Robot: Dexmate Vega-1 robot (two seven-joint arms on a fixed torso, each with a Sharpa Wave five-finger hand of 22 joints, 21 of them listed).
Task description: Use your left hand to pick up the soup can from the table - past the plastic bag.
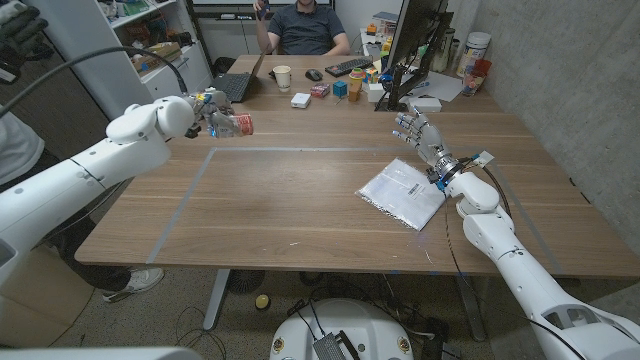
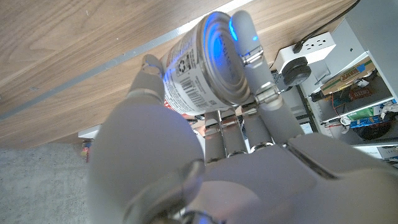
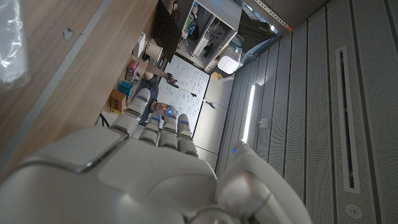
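We saw the left robot hand [image 1: 205,108] gripping the labelled metal soup can [image 2: 205,65] above the wooden table [image 1: 280,200], far-left side. Right robot hand [image 1: 420,132] was spread, holding nothing. Can's rigid, smooth, prob. heavyish; grip round its sides.

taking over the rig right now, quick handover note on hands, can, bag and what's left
Left hand: holds the soup can lifted off the table, at its far left; fingers wrap it in the wrist view.
Right hand: open, holding nothing, just beyond the plastic bag.
Bag lies flat on the table's right side.
Done: can picked up.
Left: nothing but keeping the grip steady.
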